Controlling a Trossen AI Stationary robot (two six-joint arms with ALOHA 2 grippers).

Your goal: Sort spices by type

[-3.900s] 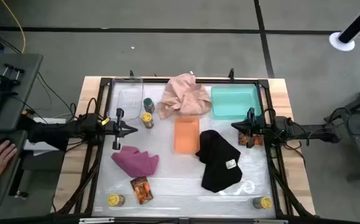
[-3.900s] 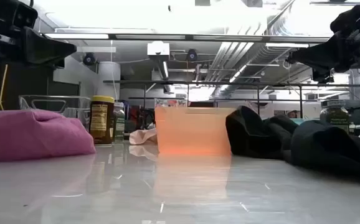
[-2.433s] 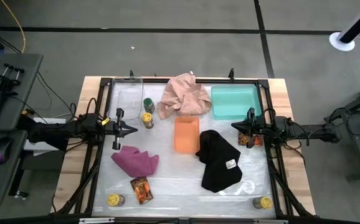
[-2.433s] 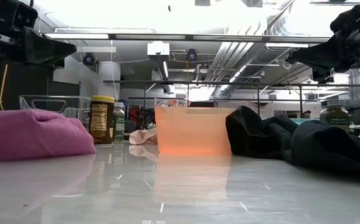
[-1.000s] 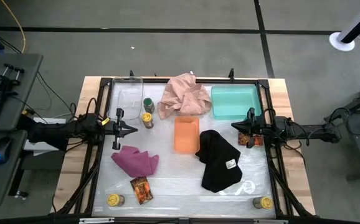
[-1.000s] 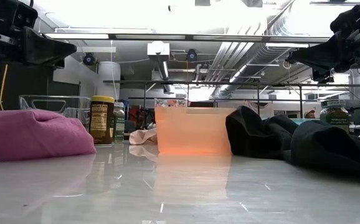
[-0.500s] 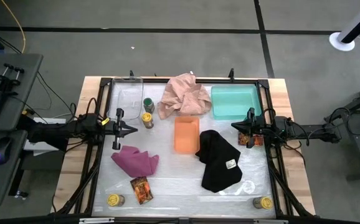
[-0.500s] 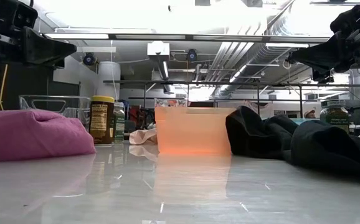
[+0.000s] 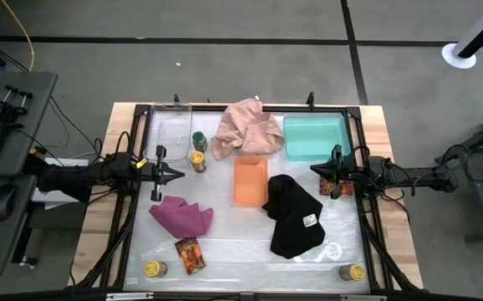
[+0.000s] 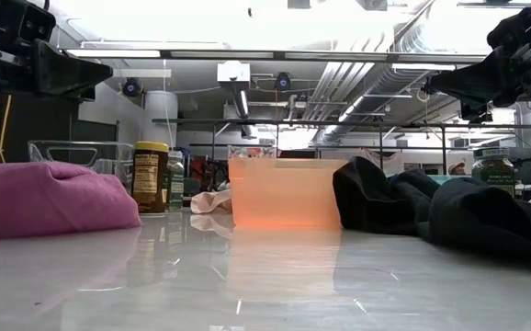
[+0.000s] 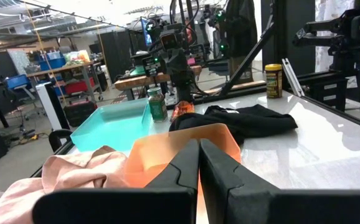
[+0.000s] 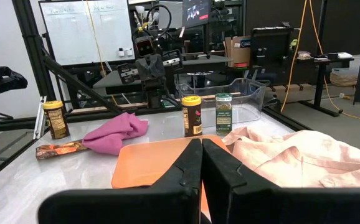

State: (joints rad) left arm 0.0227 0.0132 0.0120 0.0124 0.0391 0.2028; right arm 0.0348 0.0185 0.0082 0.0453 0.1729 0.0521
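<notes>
My left gripper point(image 9: 177, 175) hovers shut over the table's left side, above the magenta cloth point(image 9: 181, 216). My right gripper point(image 9: 312, 168) hovers shut at the right side, between the teal tray point(image 9: 315, 138) and the black cloth point(image 9: 293, 216). A yellow-lidded jar point(image 9: 197, 160) and a green-lidded jar point(image 9: 199, 140) stand upright beside the clear bin. Two more yellow-lidded jars point(image 9: 152, 269) point(image 9: 354, 272) stand near the near edge. One red-brown packet point(image 9: 190, 255) lies flat near the front left. Another packet point(image 9: 335, 187) lies under the right arm, beside a green-lidded jar point(image 11: 157, 104).
An orange tray point(image 9: 250, 180) sits mid-table, with a crumpled pink cloth point(image 9: 246, 128) behind it. A clear plastic bin point(image 9: 170, 125) stands at the far left corner. A black frame point(image 9: 133, 209) runs around the table's edge. Bare tabletop point(image 9: 241, 251) lies along the near middle.
</notes>
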